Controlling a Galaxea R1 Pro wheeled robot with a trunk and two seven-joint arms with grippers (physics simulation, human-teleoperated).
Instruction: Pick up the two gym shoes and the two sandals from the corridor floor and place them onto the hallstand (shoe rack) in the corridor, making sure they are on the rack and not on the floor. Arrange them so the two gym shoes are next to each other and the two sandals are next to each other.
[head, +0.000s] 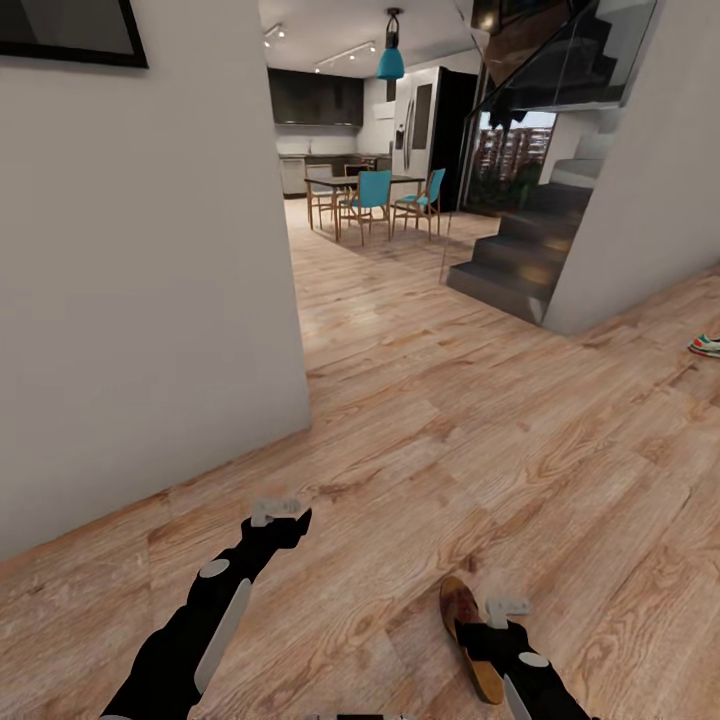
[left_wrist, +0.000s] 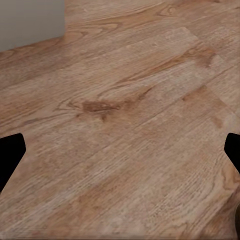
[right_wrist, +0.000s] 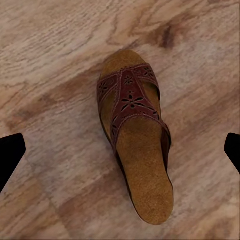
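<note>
Brown leather marks the sandal (head: 470, 638) lying flat on the corridor floor (head: 480, 440), directly under the right gripper (head: 506, 607) and partly covered by it in the head view. In the right wrist view the sandal (right_wrist: 134, 132) sits centred between the two dark fingertips, which stand wide apart at either edge of the picture with nothing between them but the sandal below; the right gripper is spread. The sandal's long axis runs roughly along the line of the right forearm, toe away from the robot, heel toward it, so the fingers straddle its width. The right arm is clearly the nearer one; it reaches forward and down, low over the floor. The left gripper (head: 277, 510) hovers over bare planks, also spread, well apart from the sandal. One gym shoe (head: 705, 346) lies far off at the right edge, near the stairs (head: 520, 255). Judged step: descent onto the sandal for a grasp across its sides.
</note>
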